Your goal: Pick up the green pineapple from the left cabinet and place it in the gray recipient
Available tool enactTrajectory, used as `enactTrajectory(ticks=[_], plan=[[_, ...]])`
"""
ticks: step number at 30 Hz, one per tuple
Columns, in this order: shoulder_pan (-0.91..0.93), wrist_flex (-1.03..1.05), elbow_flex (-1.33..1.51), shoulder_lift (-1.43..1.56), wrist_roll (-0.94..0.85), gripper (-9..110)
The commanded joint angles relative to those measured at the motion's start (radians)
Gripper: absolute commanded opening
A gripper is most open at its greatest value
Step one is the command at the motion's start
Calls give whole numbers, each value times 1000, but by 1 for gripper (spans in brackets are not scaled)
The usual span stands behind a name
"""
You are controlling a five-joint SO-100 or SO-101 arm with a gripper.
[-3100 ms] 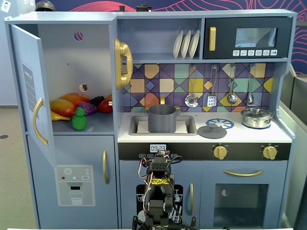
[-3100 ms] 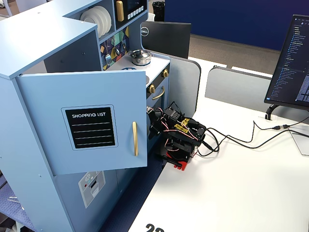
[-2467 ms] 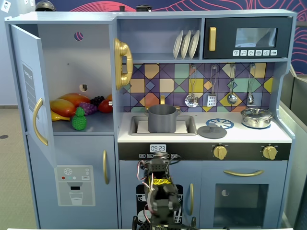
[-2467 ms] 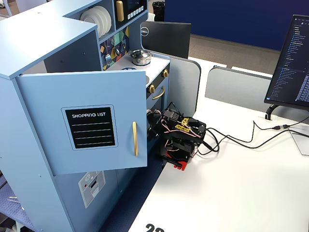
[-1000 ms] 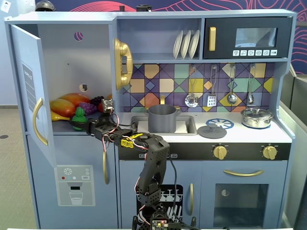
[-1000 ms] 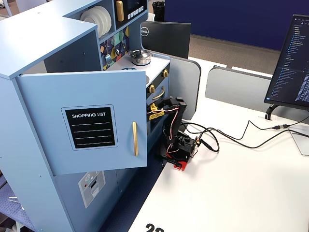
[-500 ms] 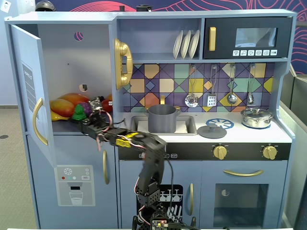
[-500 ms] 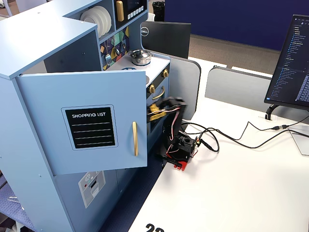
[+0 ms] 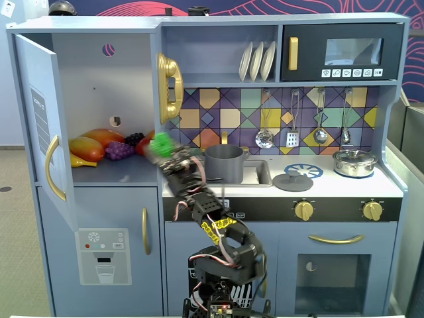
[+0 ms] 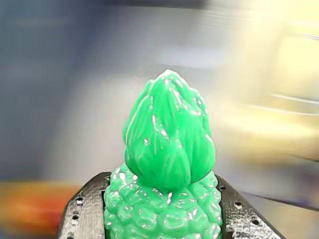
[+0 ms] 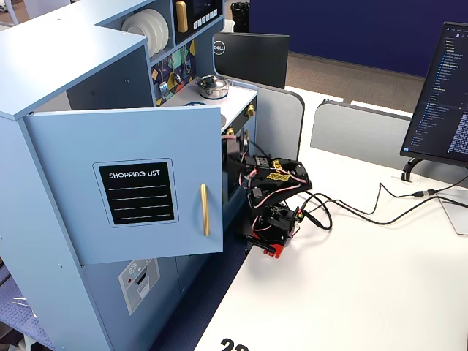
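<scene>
The green pineapple is held in my gripper, in the air at the right front edge of the left cabinet, just above its shelf. In the wrist view the pineapple fills the middle, leafy top pointing up, with my gripper shut on its bumpy body, one black finger on each side. The background there is blurred. The gray recipient stands in the sink to the right of the gripper. In the fixed view from the side, the open cabinet door hides gripper and fruit.
Orange-red fruits and purple grapes lie on the cabinet shelf. A gold phone hangs above the gripper. A flat gray lid and a silver lidded pot sit on the counter. The arm base stands on a white desk.
</scene>
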Motion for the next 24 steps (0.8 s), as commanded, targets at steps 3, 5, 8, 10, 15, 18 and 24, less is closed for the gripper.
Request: enactTrajectory(ticks=[3, 5, 8, 10, 15, 18, 24], plan=[[379, 192, -219, -100, 141, 0], [437, 273, -324, -207, 160, 0], [514, 350, -503, -407, 181, 0], [535, 376, -627, -538, 176, 0], [528, 345, -798, -756, 144, 4], [522, 321, -808, -807, 187, 16], [514, 341, -758, -732, 239, 33]])
